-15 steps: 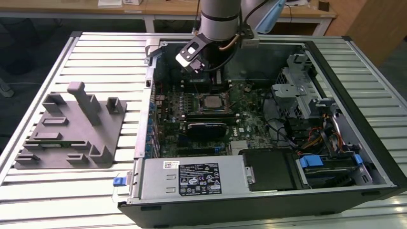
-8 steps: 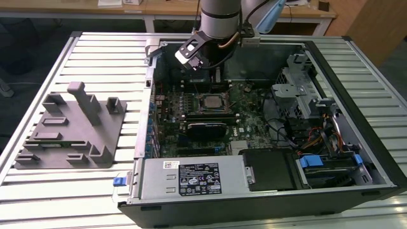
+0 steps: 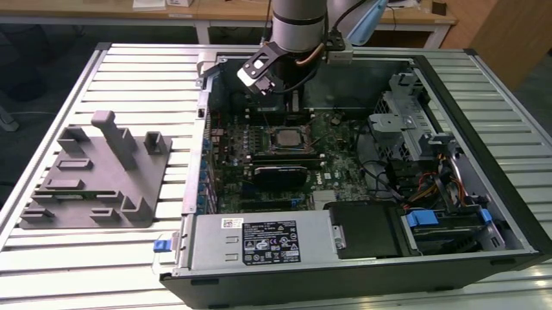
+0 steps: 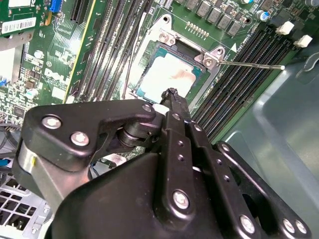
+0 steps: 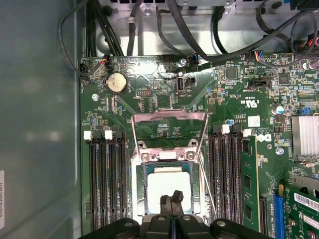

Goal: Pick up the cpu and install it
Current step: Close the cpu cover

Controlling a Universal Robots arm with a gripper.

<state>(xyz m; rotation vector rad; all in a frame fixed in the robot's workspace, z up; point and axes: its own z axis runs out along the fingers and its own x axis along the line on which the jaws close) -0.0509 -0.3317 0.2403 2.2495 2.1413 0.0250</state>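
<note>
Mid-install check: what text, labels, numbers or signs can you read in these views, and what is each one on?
No text can be quoted with confidence.
On the power supply label: rows of print and marks, too small to read.
On the motherboard sticker: print too small to read.
On the expansion card sticker: lines of print, too small to read.
On the cpu lid: bright glare, no marking readable.
</note>
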